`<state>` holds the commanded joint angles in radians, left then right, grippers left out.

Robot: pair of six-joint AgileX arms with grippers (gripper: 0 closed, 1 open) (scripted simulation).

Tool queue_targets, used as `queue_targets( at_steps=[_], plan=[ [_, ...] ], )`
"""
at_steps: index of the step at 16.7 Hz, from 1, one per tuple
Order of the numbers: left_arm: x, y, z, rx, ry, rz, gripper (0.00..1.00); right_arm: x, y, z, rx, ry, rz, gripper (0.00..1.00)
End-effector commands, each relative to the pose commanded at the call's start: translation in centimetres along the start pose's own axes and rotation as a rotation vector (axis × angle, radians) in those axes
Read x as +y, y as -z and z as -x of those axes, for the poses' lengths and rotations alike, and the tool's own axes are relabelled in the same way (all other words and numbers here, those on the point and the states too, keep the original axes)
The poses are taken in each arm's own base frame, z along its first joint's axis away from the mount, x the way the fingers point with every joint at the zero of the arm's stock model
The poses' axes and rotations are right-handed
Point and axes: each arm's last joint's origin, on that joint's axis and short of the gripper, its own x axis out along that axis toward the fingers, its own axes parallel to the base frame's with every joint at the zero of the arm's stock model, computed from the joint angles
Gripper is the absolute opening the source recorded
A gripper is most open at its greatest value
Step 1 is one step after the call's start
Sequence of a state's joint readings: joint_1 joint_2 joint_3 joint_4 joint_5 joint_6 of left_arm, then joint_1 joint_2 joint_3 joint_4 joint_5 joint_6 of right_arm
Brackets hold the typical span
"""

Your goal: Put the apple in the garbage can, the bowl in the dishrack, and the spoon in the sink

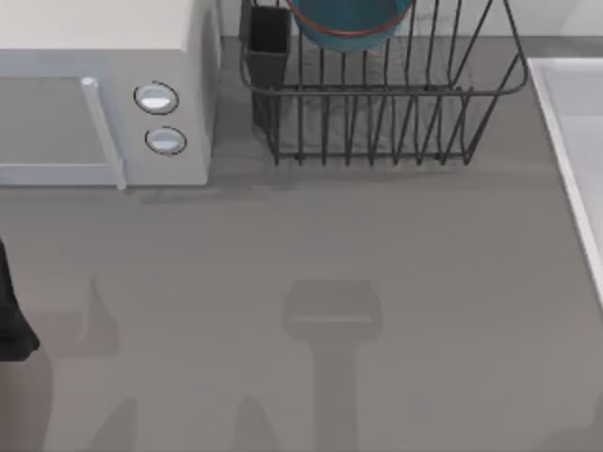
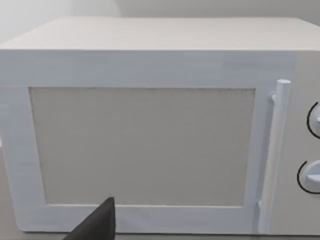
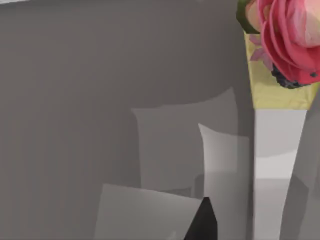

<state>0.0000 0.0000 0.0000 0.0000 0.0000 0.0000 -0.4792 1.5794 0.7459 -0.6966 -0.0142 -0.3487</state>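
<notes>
The deep-blue bowl (image 1: pixel 350 21) with its reddish rim sits inside the black wire dishrack (image 1: pixel 377 122) at the back middle, next to the rack's dark utensil cup (image 1: pixel 268 47). The pale sink (image 1: pixel 577 122) runs along the table's right edge. The apple, the spoon and the garbage can are out of view. My left arm (image 1: pixel 11 320) is a black shape at the far left edge, and a dark corner of my left gripper (image 2: pixel 99 226) pokes in low before the microwave door. A dark corner of my right gripper (image 3: pixel 202 222) hangs over grey surface.
A white microwave (image 1: pixel 104 85) with two round knobs (image 1: pixel 156 98) stands at the back left; its door and handle (image 2: pixel 272 150) face the left wrist camera. Arm shadows lie on the grey tabletop (image 1: pixel 330 311). A pink flower (image 3: pixel 285 40) tops a yellow-and-white upright thing (image 3: pixel 277 150).
</notes>
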Motion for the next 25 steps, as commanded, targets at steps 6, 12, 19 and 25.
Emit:
queue_targets(
  at_steps=[6, 12, 19, 25],
  plan=[
    [0.0, 0.0, 0.0, 0.0, 0.0, 0.0, 1.0, 0.0, -0.3, 6.2, 0.025, -0.01, 0.001, 0.0],
    [0.0, 0.0, 0.0, 0.0, 0.0, 0.0, 1.0, 0.2, -0.1, 9.1, 0.003, -0.001, 0.001, 0.0],
    [0.0, 0.0, 0.0, 0.0, 0.0, 0.0, 1.0, -0.2, -2.3, 9.4, 0.037, -0.013, -0.004, 0.0],
    [0.0, 0.0, 0.0, 0.0, 0.0, 0.0, 1.0, -0.6, -11.7, 10.8, 0.092, -0.025, -0.003, 0.0]
  ],
)
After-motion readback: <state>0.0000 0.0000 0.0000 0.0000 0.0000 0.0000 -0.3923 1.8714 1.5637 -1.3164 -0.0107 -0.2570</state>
